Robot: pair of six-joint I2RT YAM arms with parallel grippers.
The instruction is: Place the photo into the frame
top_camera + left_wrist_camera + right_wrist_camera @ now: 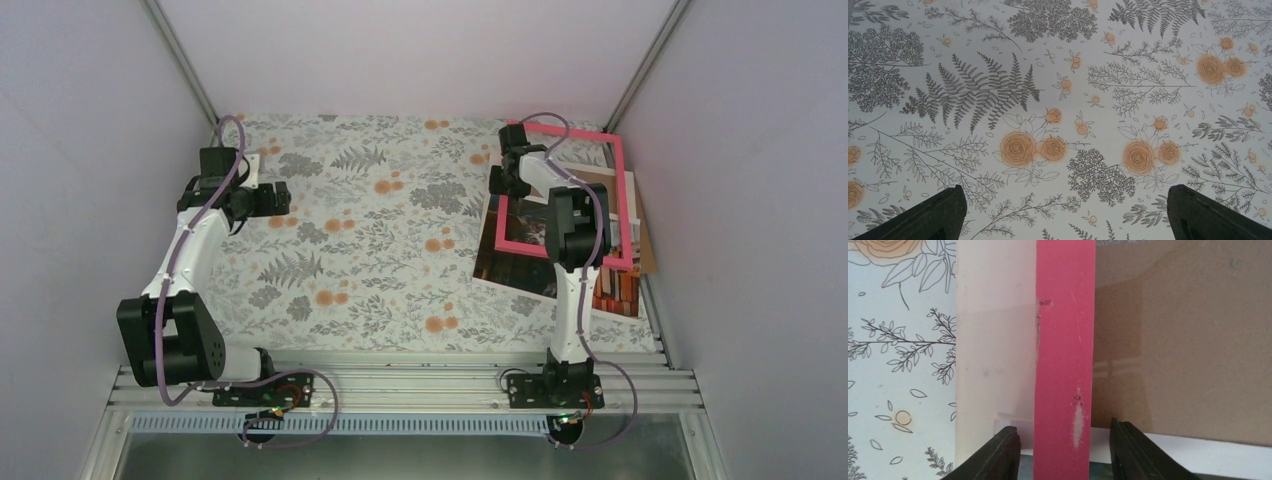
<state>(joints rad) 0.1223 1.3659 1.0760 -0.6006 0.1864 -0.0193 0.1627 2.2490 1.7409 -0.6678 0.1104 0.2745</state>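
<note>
Straddling the pink frame (1064,340), the right gripper (1064,427) has its jaws apart, seemingly just off the rail. The cat photo (515,275) lies beneath it. Next, clamp and lift; the left gripper (1064,187) gapes, idle.

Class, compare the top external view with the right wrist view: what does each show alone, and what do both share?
Only top external: the left arm and the full outline of the frame. Only right wrist: scuff marks on the frame's pink bar, with the right fingers on either side, not touching it. Both: the frame, the floral cloth and the brown board.
</note>
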